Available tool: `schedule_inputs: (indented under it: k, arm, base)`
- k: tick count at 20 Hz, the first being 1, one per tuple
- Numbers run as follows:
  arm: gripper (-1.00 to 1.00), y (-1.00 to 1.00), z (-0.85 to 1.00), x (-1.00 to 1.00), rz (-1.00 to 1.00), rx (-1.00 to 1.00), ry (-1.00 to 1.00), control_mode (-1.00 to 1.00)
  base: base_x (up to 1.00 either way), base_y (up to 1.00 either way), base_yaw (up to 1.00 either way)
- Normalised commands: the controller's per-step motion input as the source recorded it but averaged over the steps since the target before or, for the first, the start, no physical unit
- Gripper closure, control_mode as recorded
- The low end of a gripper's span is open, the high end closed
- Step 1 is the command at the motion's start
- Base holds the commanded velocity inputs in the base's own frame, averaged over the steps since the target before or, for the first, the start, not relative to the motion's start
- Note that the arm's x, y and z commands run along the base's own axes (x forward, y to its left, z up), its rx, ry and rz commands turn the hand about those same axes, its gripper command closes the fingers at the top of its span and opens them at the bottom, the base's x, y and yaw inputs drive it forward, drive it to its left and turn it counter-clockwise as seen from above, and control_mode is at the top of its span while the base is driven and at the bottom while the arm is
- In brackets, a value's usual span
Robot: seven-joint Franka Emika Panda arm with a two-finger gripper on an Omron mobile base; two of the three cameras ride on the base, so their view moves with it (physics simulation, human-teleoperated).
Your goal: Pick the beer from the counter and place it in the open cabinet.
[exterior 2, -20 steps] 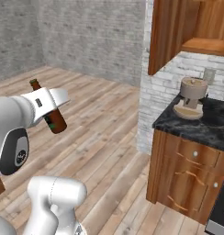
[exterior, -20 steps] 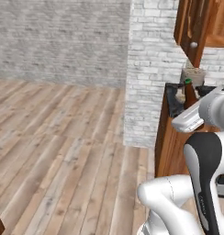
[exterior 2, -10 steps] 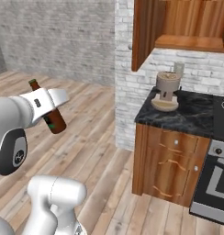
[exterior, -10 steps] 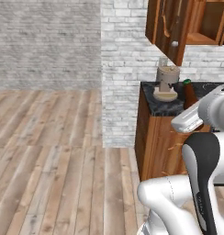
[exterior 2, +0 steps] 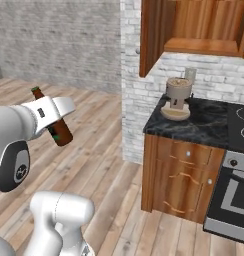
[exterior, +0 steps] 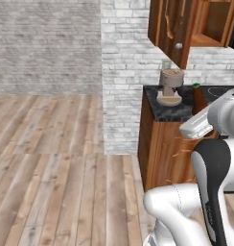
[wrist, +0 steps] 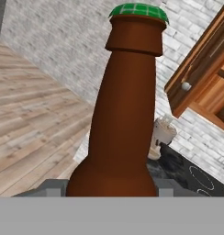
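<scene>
Your pincer (exterior 2: 55, 131) is pinching the beer (exterior 2: 53, 125) over a wooden plank floor (exterior 2: 94, 150). Your hand view is showing the open cabinet (wrist: 205, 87) ahead, beside its green cap.

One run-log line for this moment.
phase: carry | claw: shut on beer, tilted | open cabinet: ahead, above stove counter | placed: not yet

Your gripper (exterior 2: 55, 131) is closed on the beer (exterior 2: 55, 124), gripping its body and carrying it in the air, tilted with the neck up and leaning away. In the right base view your white forearm reaches across from the left, wrist level. In the left base view your arm rises at lower right, elbow bent.
</scene>
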Motion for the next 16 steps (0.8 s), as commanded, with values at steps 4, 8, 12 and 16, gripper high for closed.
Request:
schedule_inputs:
  k: [4,8,12,16]
  arm:
    - [1.00,0.00,0.00,0.00,0.00,0.00,0.00,1.00]
    - [1.00,0.00,0.00,0.00,0.00,0.00,0.00,1.00]
    - [1.00,0.00,0.00,0.00,0.00,0.00,0.00,1.00]
    - [1.00,0.00,0.00,0.00,0.00,0.00,0.00,1.00]
  base:
    - [0.00,-0.42,0.00]
    - [0.00,-0.50,0.00]
    - [0.00,-0.52,0.00]
    - [0.05,-0.48,-0.02]
